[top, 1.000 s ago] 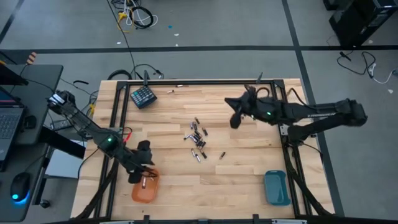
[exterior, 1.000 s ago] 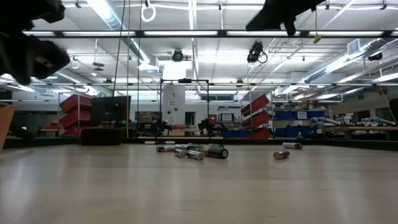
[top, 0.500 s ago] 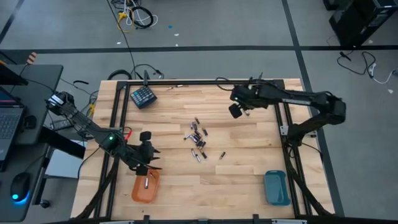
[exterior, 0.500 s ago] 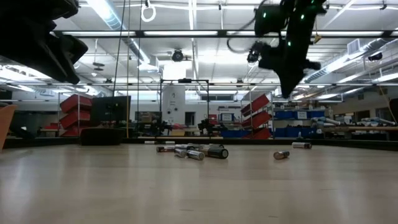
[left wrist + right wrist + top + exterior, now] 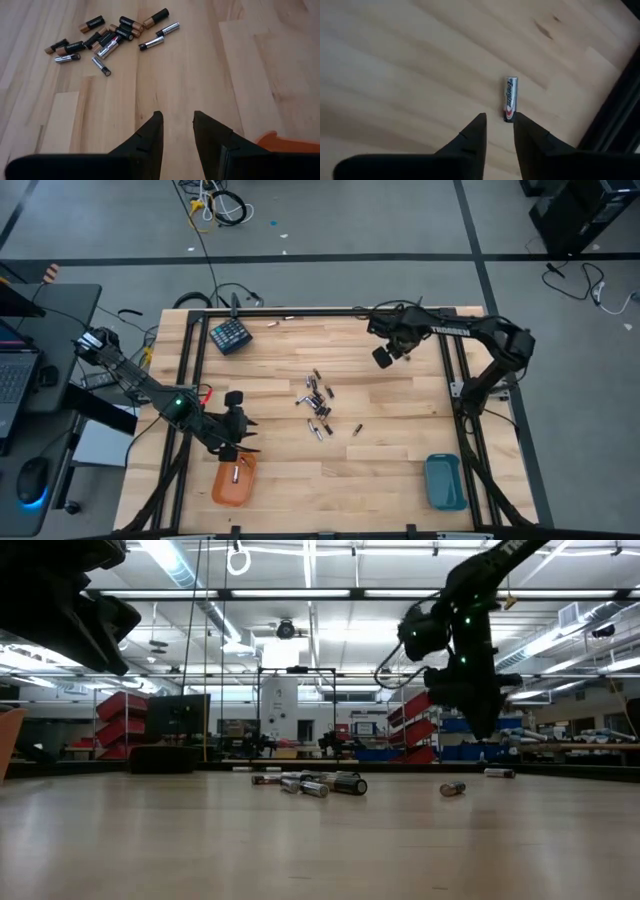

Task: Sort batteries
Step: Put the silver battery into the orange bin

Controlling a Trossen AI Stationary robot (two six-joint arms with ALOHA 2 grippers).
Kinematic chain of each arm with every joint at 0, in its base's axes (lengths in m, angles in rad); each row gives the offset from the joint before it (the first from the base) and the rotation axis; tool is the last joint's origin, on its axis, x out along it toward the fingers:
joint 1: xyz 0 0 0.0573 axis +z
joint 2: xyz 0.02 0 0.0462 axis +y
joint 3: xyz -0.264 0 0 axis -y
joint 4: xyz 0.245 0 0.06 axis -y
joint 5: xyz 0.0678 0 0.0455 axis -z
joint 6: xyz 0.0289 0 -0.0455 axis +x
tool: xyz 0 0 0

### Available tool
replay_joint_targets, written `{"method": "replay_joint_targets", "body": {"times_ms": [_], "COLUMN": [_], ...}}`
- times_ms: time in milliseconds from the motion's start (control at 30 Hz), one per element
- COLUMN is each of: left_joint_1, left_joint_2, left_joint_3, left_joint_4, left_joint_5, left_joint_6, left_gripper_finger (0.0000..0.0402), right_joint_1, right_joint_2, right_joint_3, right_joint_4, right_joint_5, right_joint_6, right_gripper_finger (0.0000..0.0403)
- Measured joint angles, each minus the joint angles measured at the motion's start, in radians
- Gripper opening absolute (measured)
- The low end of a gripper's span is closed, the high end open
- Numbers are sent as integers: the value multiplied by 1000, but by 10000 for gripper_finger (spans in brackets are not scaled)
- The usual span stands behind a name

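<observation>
The wooden table (image 5: 400, 460) carries an orange tray (image 5: 232, 483) at seven o'clock and a blue tray (image 5: 444, 481) at five. The batteries (image 5: 318, 408) lie clustered at centre. The left gripper (image 5: 238, 442), fingers parted and empty, hovers just behind the orange tray. The right gripper (image 5: 383, 357), fingers parted, hangs at one o'clock above a lone silver battery (image 5: 509, 98)
</observation>
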Motion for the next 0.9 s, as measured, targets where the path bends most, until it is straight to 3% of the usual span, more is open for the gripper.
{"method": "replay_joint_targets", "body": {"times_ms": [133, 267, 400, 533, 700, 900], "left_joint_1": [0, 0, 0, 0, 1, 1], "left_joint_2": [0, 0, 0, 0, 1, 1], "left_joint_3": [0, 0, 0, 1, 1, 1], "left_joint_4": [0, 2, 11, 18, 71, 92], "left_joint_5": [0, 0, -41, -122, -231, -344], "left_joint_6": [-3, -3, -1, 12, 134, 185], "left_gripper_finger": [103, 103, 103, 103, 103, 103], "right_joint_1": [-52, -59, 10, 137, 339, 506], "right_joint_2": [42, 59, 42, 21, 25, 26], "right_joint_3": [0, 0, 0, 0, 5, 35], "right_joint_4": [2, 76, 229, 450, 777, 1001], "right_joint_5": [-12, -139, -304, -361, -366, -186], "right_joint_6": [-17, -86, -174, -278, -460, -610], "right_gripper_finger": [106, 114, 114, 113, 113, 113]}}
